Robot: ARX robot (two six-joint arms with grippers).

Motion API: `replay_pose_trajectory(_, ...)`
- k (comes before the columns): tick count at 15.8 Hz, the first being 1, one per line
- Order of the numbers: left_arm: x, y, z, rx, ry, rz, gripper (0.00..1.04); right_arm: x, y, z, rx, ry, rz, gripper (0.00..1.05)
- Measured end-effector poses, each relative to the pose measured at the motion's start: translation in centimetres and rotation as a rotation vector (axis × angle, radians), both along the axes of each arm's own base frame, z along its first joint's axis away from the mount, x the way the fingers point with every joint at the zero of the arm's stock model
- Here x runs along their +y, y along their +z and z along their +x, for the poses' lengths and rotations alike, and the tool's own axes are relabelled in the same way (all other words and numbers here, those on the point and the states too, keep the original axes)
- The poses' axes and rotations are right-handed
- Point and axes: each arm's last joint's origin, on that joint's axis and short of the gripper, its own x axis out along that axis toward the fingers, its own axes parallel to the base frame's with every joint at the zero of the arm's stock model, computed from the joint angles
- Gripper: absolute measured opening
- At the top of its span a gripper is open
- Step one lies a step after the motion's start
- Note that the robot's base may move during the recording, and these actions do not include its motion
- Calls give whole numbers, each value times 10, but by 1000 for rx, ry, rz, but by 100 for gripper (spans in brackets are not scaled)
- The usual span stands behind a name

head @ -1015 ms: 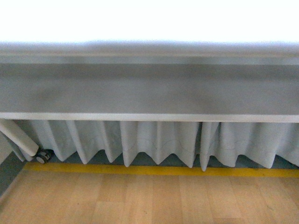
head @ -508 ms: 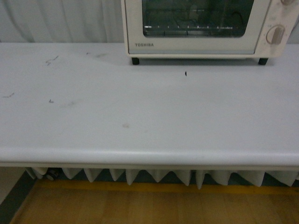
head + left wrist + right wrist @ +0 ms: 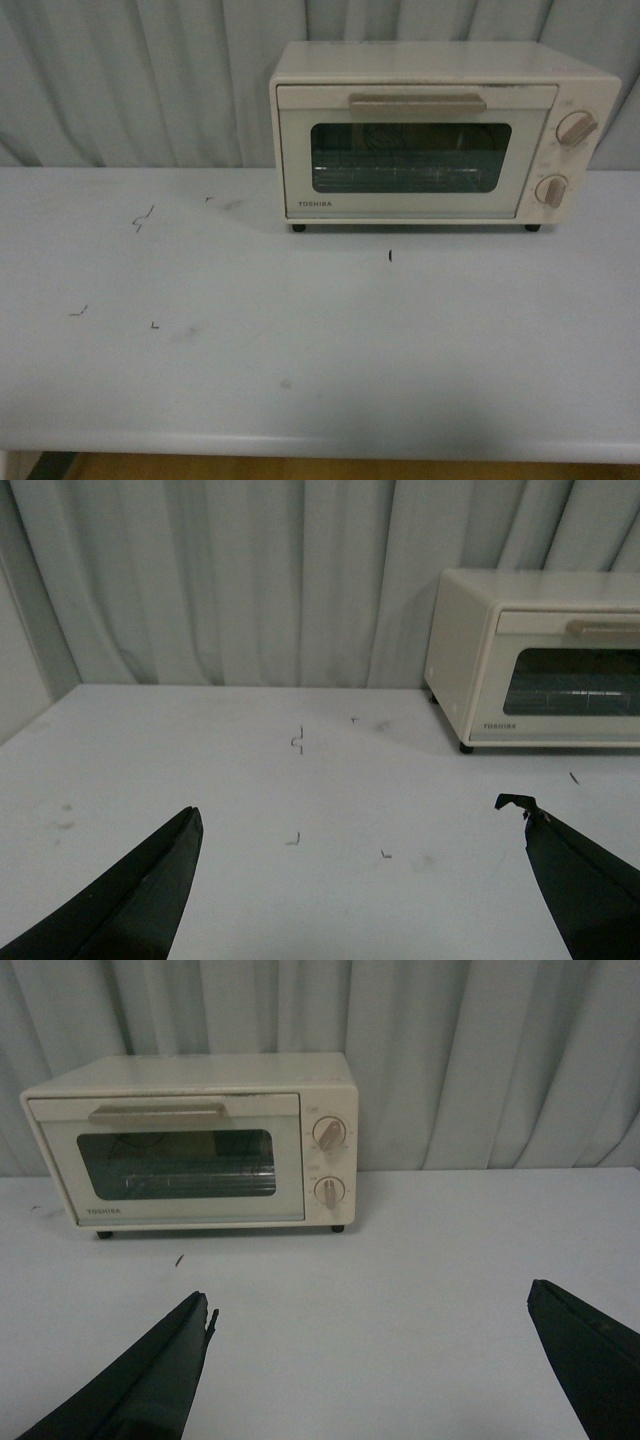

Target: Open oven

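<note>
Left gripper [image 3: 350, 808] and right gripper [image 3: 370, 1293] both hang with jaws spread wide, holding nothing, well apart from the oven [image 3: 440, 135]. We find the oven at the far side of the table [image 3: 300, 350], toward 1 o'clock in the front view, against the curtain [image 3: 150, 80]. Its door [image 3: 412, 160] is fully shut, and the handle [image 3: 417, 102] at the door's 12 o'clock is untouched. We judge nothing done yet: approach, grasp and pull-down all remain.

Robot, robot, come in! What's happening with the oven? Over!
Open and empty: left gripper, right gripper. The oven door shut, handle untouched. Only small marks on table between.
</note>
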Motion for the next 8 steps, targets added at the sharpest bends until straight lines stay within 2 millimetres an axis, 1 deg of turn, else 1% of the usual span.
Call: replay_pose_trajectory(8,0,0,0,0,0,0,98,0,0,0,3,0,0,98)
